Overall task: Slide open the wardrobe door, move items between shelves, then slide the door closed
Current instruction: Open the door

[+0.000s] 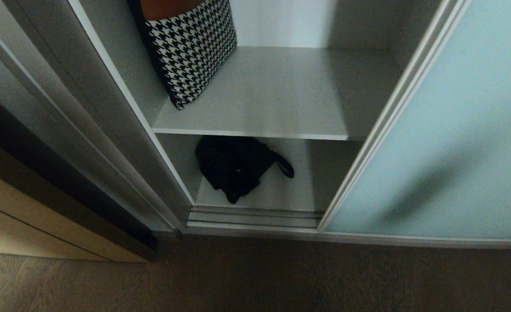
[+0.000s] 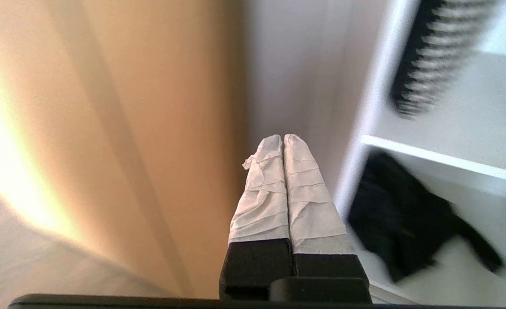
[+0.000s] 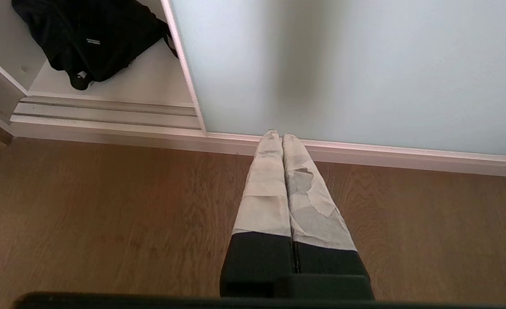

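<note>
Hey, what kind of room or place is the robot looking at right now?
Most likely a bedroom or dressing area in a home: a built-in wardrobe with a frosted sliding door slid open, grey shelves holding a houndstooth bag and a black bag, and wood-look flooring.

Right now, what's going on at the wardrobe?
The door is slid open to the right. Nothing is held. The black bag lies on the bottom shelf; the houndstooth piece leans on the shelf above. The left gripper is shut beside the opening; the right gripper is shut, low before the door.
</note>
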### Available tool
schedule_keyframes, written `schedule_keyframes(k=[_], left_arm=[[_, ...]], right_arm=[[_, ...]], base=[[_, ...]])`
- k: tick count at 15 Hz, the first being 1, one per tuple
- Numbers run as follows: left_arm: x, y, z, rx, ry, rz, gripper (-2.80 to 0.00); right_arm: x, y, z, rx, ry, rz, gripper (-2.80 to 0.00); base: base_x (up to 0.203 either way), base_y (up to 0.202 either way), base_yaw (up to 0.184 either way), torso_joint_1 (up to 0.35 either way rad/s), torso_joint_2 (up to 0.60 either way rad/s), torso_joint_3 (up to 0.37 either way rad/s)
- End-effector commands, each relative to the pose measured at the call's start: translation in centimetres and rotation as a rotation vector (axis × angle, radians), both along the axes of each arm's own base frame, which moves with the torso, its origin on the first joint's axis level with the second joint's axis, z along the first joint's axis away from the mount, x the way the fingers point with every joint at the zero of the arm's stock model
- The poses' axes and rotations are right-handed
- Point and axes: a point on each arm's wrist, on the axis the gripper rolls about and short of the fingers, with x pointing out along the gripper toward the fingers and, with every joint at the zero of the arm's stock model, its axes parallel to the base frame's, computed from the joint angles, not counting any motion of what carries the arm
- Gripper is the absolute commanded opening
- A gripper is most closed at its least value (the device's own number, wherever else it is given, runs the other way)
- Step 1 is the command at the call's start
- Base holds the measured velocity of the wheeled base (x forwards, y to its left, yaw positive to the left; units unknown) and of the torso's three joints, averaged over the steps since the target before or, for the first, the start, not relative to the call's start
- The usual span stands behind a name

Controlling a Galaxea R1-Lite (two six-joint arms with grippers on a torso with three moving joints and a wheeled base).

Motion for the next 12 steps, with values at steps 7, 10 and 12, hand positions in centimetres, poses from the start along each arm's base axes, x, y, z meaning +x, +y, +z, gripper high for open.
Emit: schedule_keyframes(k=[7, 10, 12], left_arm=[[-7.5, 0.3, -8.9, 0.03, 0.074, -0.069, -2.8], [-6.8, -0.5, -10.8, 0.079, 0.271, -0.38, -2.8], [-6.8, -0.7, -11.3, 0.133, 0.343, -0.45, -2.8]], right_arm=[[0.0, 0.0, 0.0, 0.001, -0.002, 0.0, -2.8], [0.0, 0.0, 0.0, 0.001, -0.002, 0.0, -2.8], [0.0, 0.0, 0.0, 0.001, -0.002, 0.0, -2.8]], base=[[0.0, 0.0, 0.0, 0.0, 0.0, 0.0], [0.0, 0.0, 0.0, 0.0, 0.0, 0.0], [0.0, 0.0, 0.0, 0.0, 0.0, 0.0]])
